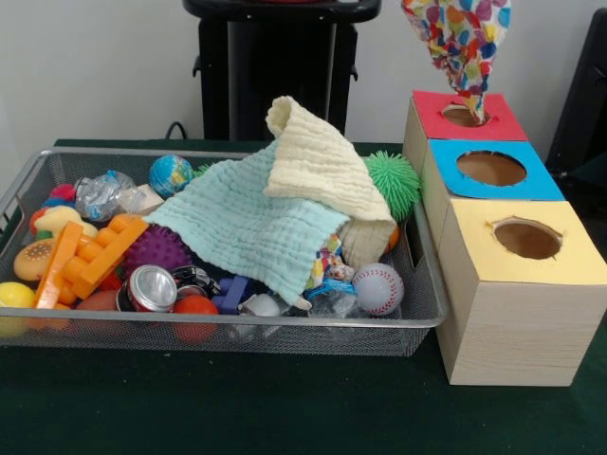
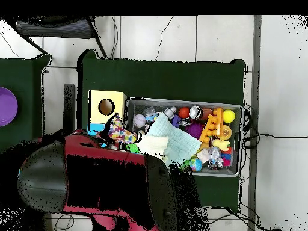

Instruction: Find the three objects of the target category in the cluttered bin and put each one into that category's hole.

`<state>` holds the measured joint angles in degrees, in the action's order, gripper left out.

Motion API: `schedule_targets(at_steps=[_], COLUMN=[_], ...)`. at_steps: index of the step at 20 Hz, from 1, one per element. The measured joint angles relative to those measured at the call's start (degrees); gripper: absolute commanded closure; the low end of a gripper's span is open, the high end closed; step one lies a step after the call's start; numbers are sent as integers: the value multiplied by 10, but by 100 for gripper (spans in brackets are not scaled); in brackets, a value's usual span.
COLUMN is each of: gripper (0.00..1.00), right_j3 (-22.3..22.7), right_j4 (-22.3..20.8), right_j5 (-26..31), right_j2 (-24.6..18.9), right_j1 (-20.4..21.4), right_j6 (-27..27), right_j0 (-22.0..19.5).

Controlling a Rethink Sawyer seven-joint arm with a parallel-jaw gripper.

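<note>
A multicoloured cloth [image 1: 462, 38] is shown hanging from the top edge, its lower tip in the air in front of the hole [image 1: 463, 115] of the red-topped box [image 1: 503, 123]. The claw above it is closed on the cloth. A pale blue cloth [image 1: 248, 225] and a cream cloth [image 1: 318, 163] lie in the wire bin [image 1: 237, 332], away to the side.

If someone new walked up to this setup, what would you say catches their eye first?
Probably the colourful patterned cloth hanging from above, its tip in the air in front of the red-topped box, at the far end of a row with blue-topped and yellow-topped boxes. Next, the wire bin crammed with toys, where a pale green cloth and a cream cloth lie draped over the pile.
</note>
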<state>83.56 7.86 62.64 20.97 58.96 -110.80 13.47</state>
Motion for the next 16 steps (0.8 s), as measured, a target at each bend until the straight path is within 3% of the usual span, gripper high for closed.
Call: schedule_targets(at_steps=[11, 16], gripper=[100, 100], right_j3=[0, 0], right_j4=[20, 28], right_j5=[-94, -137], right_j2=[-1, -2], right_j1=[-52, -74], right_j6=[-69, -74], right_j0=[29, 35])
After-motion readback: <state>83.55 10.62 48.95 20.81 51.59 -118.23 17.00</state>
